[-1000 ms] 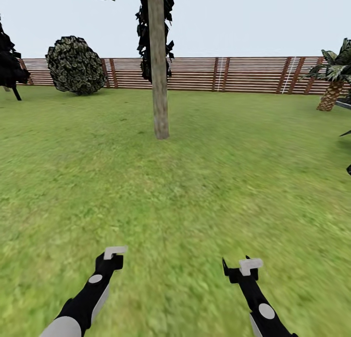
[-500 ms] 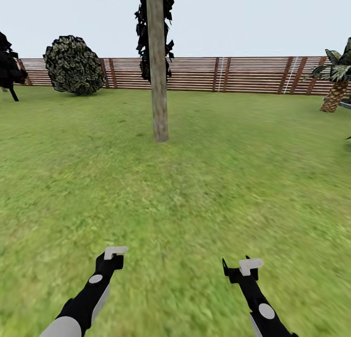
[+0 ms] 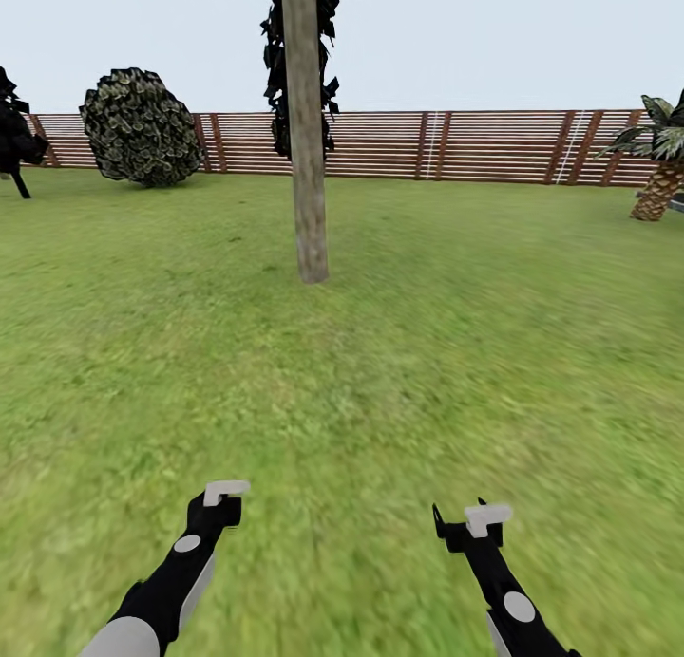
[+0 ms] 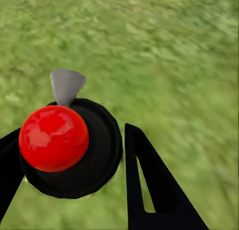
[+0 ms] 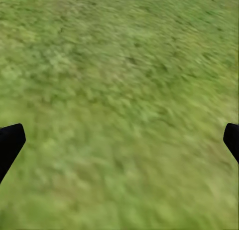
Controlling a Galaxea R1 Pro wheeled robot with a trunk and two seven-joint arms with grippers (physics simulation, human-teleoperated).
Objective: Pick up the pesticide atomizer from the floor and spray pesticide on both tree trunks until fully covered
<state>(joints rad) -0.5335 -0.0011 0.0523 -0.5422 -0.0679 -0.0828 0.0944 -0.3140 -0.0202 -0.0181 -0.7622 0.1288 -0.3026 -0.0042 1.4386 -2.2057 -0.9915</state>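
Change since a second ago: the whole head view has slid; the tree trunk (image 3: 307,144) reaches a little lower in the frame, the round bush (image 3: 141,127) and the dark plant (image 3: 17,135) sit further left, and the palm-like plant (image 3: 665,159) is nearer the right edge. This is camera travel; both arms hold the same places at the bottom of the frame.
Tree trunk: straight column of mottled grey-brown bark, upper centre-left of the head view, rooted in the lawn (image 3: 427,334); dark jagged foliage (image 3: 328,59) hangs beside it near the top edge.
Fence: brown horizontal slats (image 3: 475,144) across the frame behind the trunk, pale sky above.
Atomizer: in the left wrist view, a black round body with a glossy red ball top (image 4: 54,137) and a grey wedge nozzle (image 4: 66,85), set between the two black fingers (image 4: 154,185).
Left pincer: lower left of the head view (image 3: 224,494), clamped around the atomizer, which does not show in that view.
Right pincer: lower right of the head view (image 3: 486,516); in its wrist view the fingertips (image 5: 10,142) stand at opposite edges, spread wide, with blurred grass between.
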